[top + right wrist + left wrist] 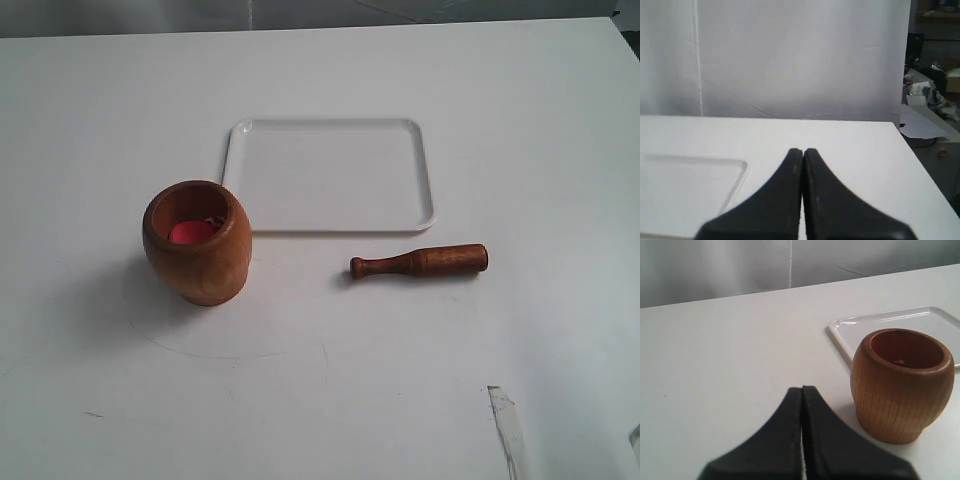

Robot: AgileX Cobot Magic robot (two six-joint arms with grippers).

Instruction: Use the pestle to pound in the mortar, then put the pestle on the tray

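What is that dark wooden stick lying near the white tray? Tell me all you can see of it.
The pestle is a short turned stick of dark reddish-brown wood. One end is thick and cylindrical; the other narrows to a small knob that points toward the mortar. It lies flat on the white table, beside the long edge of the tray but apart from it. Only the table touches it.

Seen only in wrist views. The left gripper [802, 388] has two matte black fingers [780, 440], smooth plastic-looking, each flaring from a narrow rounded tip to a broad base, with a thin pale seam between. The right gripper [803, 149] has the same black wedge-shaped fingers [835, 205], slightly blurred at the base.
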